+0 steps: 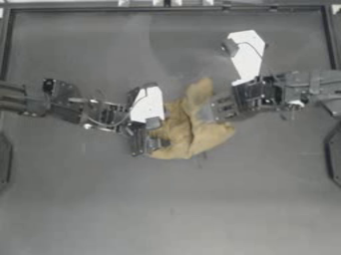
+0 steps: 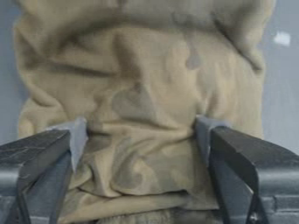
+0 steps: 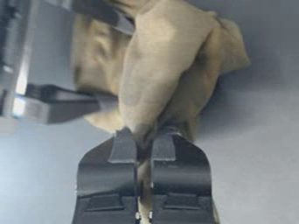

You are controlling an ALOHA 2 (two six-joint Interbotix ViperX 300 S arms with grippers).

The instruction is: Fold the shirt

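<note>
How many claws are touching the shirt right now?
2. The left claw sits open over the left side of the crumpled shirt, fingers pressed into the cloth. The right claw is pinched shut on the shirt's right edge.

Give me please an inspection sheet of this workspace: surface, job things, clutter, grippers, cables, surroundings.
Surface: dark table, bare around the middle.
Job things: shirt, crumpled in a bunch at the table's centre, not flat, not yet folded.
Clutter: nothing seen.
Grippers: left gripper at the shirt's left edge, jaws open with cloth between them; right gripper at the shirt's right edge, jaws shut on a pinch of cloth.
Cables: thin cables run along both arms, clear of the shirt.
Surroundings: raised rim along the far edge; nothing more can be told.
</note>
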